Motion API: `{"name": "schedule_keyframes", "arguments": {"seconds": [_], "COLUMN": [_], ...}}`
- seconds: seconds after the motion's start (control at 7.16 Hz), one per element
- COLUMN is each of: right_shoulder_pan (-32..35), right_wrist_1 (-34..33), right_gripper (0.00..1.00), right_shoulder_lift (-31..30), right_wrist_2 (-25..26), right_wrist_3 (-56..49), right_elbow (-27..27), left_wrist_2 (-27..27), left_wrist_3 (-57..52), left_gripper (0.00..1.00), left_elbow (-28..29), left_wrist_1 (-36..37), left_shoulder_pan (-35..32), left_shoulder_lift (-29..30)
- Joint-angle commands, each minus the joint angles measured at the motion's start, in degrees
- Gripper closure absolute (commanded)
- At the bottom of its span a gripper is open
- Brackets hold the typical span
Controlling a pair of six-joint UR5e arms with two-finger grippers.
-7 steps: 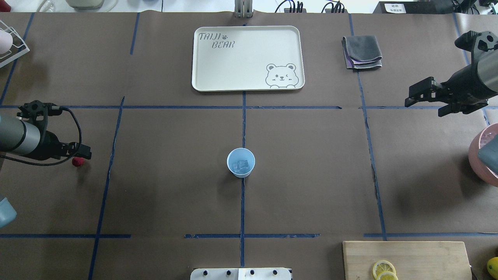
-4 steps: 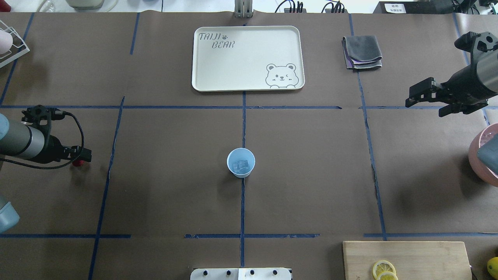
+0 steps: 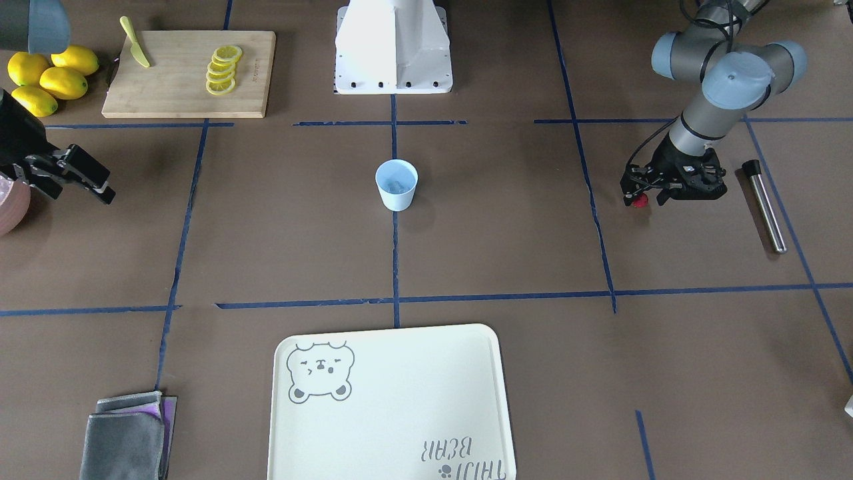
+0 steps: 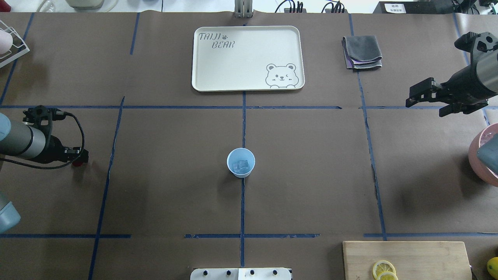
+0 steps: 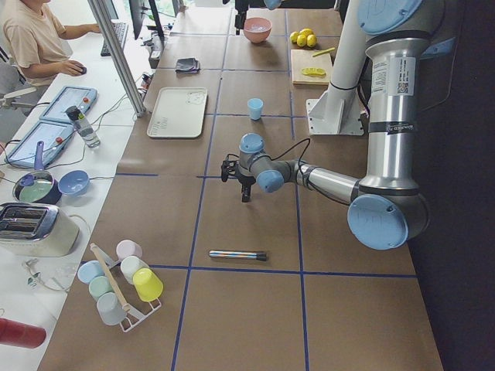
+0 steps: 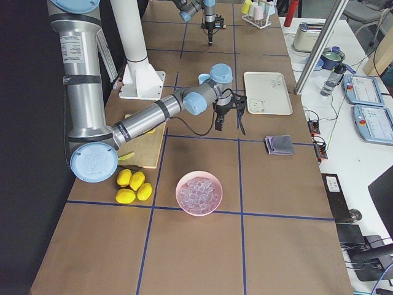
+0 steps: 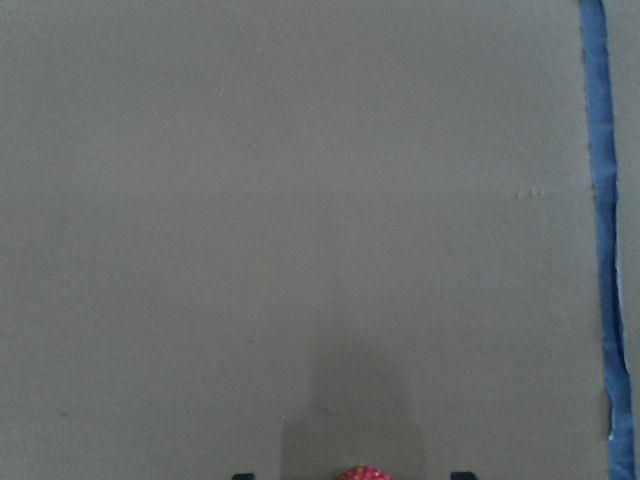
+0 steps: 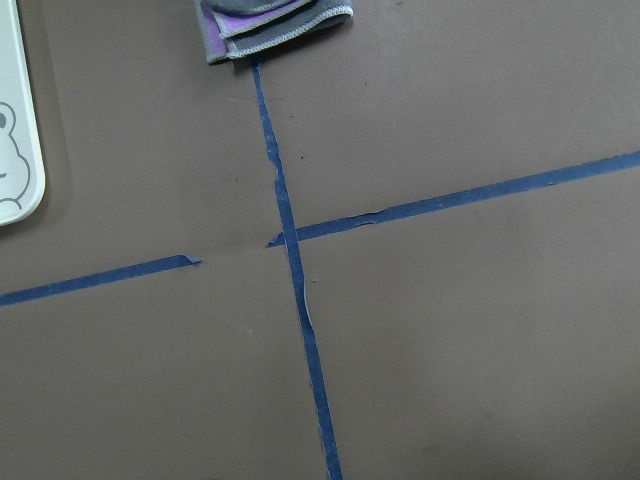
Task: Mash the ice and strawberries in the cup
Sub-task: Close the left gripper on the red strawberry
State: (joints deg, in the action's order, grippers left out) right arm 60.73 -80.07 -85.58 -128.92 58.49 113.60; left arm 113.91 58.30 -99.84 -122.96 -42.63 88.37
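We're looking at the left gripper (image 3: 641, 195) hovering mid-right in the front view, jaws spread either side of the strawberry (image 3: 640, 201). The cup (image 4: 242, 175) is sitting dead centre, holding ice (image 4: 240, 166). The right gripper (image 4: 424, 108) is hanging wide open at the upper right.

Strawberry (image 3: 640, 201): on surface (image 4: 175, 175), between left fingers (image 4: 82, 154). Cup (image 4: 242, 175), ice (image 4: 240, 166) inside: well apart, between left and right fingers (image 4: 422, 88).

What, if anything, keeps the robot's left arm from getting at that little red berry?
Nothing visible, so probably yes. The left tool hangs right over the strawberry, with its jaws open on either side of it, and there is only bare table around. The metal rod lies well aside.
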Motion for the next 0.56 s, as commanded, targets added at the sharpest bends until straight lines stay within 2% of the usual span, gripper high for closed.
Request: {"name": "schedule_keyframes", "arguments": {"seconds": [0.0,0.14,0.28,0.42], "right_shoulder_pan": [0.0,0.0,0.0,0.0], "right_wrist_1": [0.0,0.0,0.0,0.0], "right_gripper": [0.00,0.00,0.00,0.00], "right_shoulder_lift": [0.1,0.2,0.2,0.3], "right_wrist_2": [-0.2,-0.3,-0.3,-0.3], "right_wrist_3": [0.0,0.0,-0.1,-0.1], "right_elbow": [-0.2,-0.2,-0.2,-0.3], "left_wrist_2": [0.1,0.1,0.3,0.3], "left_wrist_3": [-0.1,0.0,0.2,0.4], "left_gripper": [0.46,0.68,0.95,1.00], "left_elbow": [0.1,0.1,0.0,-1.3], "left_wrist_1": [0.0,-0.1,-0.1,-0.2], "left_shoulder_pan": [0.0,0.0,0.0,0.0], "left_shoulder_lift": [0.0,0.0,-0.1,0.1]}}
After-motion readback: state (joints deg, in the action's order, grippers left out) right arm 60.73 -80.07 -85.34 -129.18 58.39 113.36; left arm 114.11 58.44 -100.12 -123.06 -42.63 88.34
